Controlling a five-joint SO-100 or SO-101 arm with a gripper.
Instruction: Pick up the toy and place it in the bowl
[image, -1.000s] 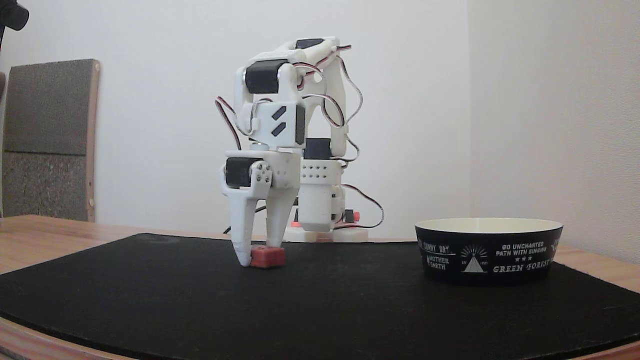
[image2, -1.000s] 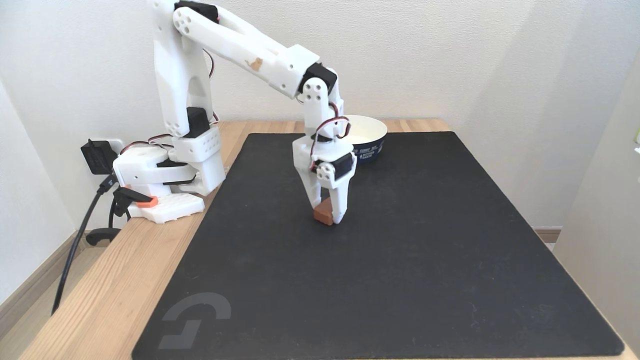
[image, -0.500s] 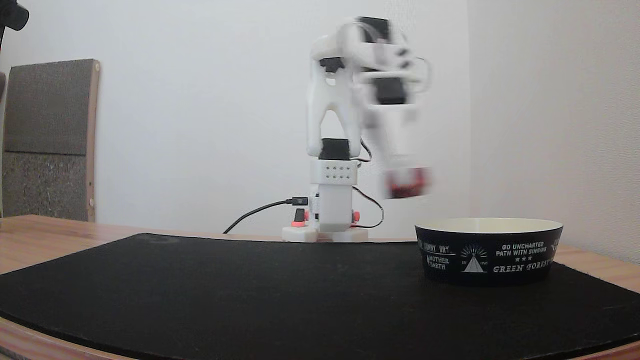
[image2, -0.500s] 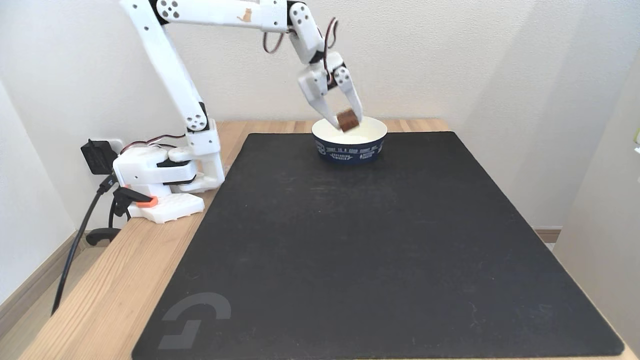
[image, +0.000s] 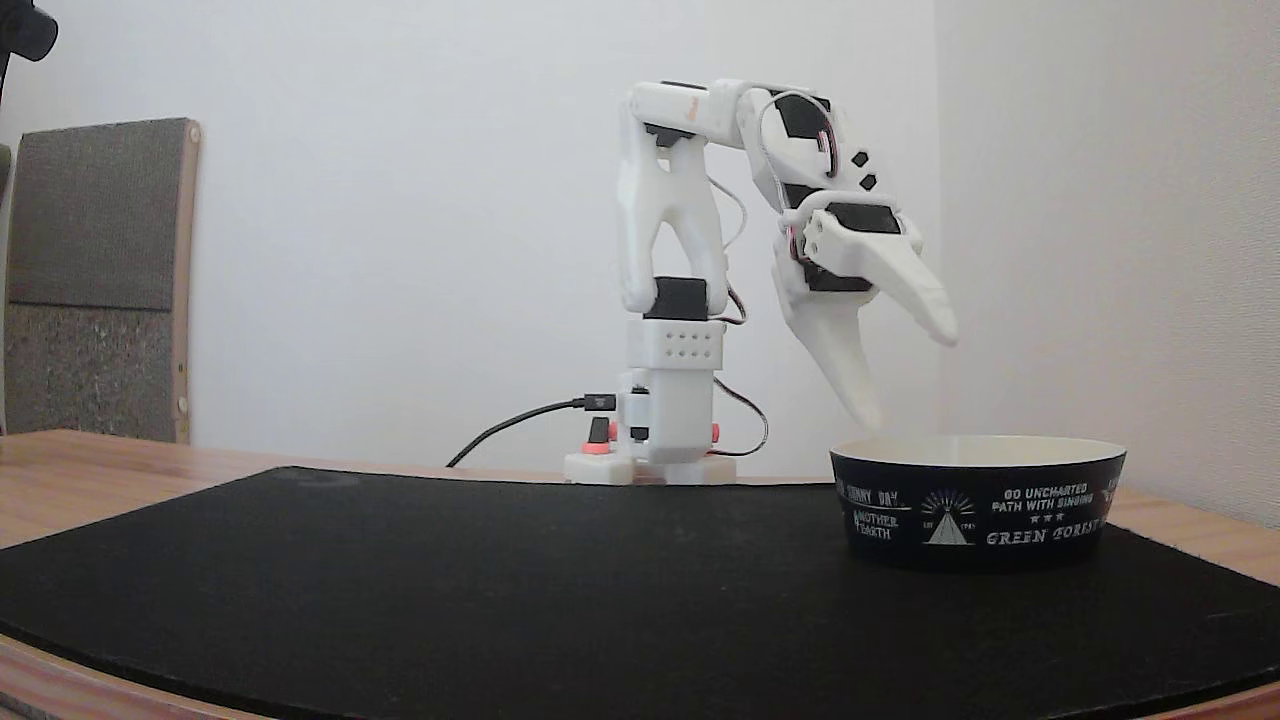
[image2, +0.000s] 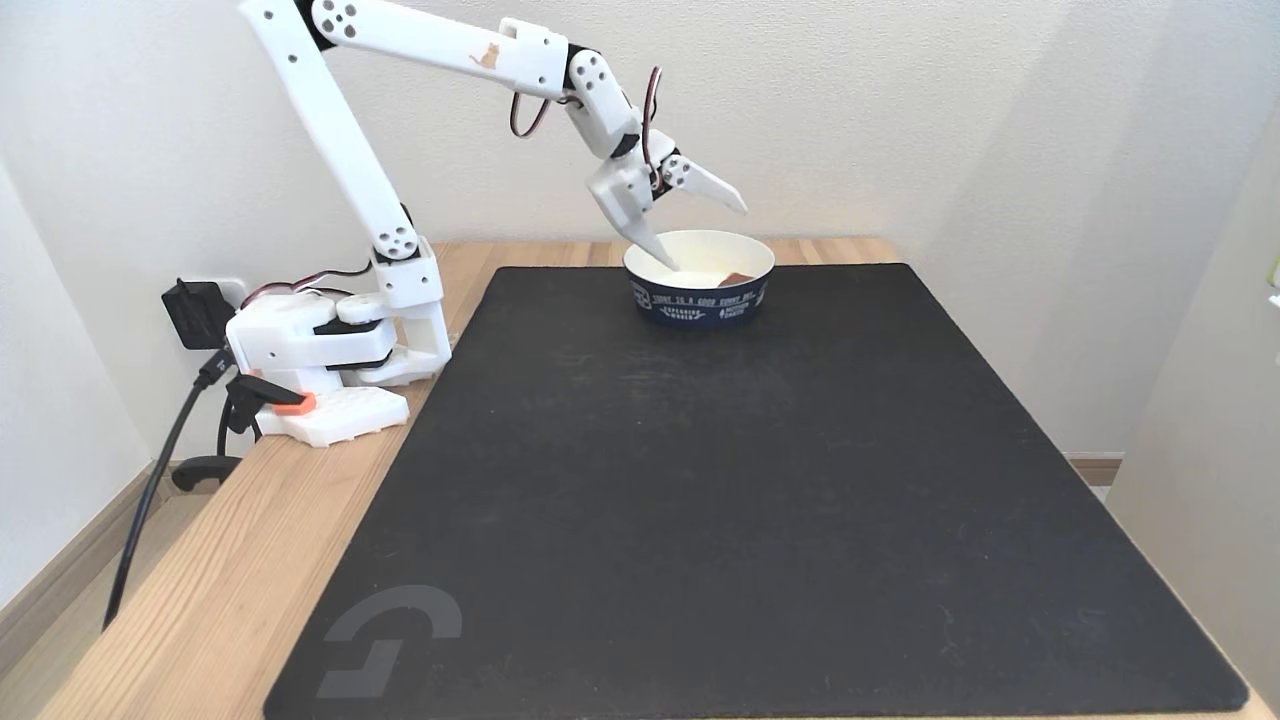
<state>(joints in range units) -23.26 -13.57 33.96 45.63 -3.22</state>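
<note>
Low fixed view: end effector spread wide, empty, lower fingertip just above bowl rim on its left side. Toy hidden by bowl wall here.

High fixed view: end effector splayed over bowl, lower finger dipping toward cream interior; toy lies inside bowl, near front-right wall. Bowl sits on black mat on bench.

Judgement: release looks done. To finish well: lift straight up first, keep fingers spread, clear rim before swinging away, avoid nudging bowl.
</note>
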